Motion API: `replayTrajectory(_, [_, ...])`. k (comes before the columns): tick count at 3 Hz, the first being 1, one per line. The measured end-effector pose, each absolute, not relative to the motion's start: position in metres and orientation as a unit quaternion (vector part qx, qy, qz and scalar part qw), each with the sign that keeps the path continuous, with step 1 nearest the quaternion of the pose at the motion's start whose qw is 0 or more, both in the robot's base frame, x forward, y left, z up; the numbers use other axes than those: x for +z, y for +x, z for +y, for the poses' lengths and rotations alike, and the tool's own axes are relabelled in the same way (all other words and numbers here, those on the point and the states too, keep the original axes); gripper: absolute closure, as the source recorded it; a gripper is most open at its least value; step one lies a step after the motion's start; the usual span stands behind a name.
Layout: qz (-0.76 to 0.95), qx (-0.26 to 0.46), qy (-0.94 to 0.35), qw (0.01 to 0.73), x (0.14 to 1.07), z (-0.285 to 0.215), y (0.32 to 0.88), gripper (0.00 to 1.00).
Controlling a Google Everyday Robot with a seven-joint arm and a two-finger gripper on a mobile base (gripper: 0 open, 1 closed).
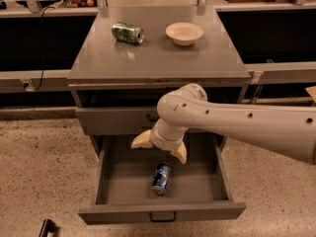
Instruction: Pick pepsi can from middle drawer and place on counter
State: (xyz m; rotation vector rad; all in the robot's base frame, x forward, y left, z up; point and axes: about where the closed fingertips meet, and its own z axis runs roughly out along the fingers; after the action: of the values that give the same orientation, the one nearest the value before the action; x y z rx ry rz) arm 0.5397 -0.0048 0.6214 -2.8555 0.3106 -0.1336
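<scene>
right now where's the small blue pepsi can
Camera view: the blue pepsi can lies on its side mid-floor in the open grey metal middle drawer, just in front of the open gripper.

Soft overhead light glosses counter (163, 63); tool (160, 146) over drawer (123, 184).

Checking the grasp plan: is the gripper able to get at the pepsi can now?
Probably yes: the gripper hangs open just above the pepsi can, the middle drawer is out, nothing between.
</scene>
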Motion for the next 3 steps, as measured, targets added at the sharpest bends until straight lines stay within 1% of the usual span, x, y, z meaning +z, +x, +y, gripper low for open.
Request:
replayTrajectory(2, [0.115, -0.008, -0.989, 0.094, 0.538, -0.015, 0.562, 0.0])
replayTrajectory(3, [0.117, -0.012, -0.989, 0.091, 0.504, -0.02, 0.563, 0.0])
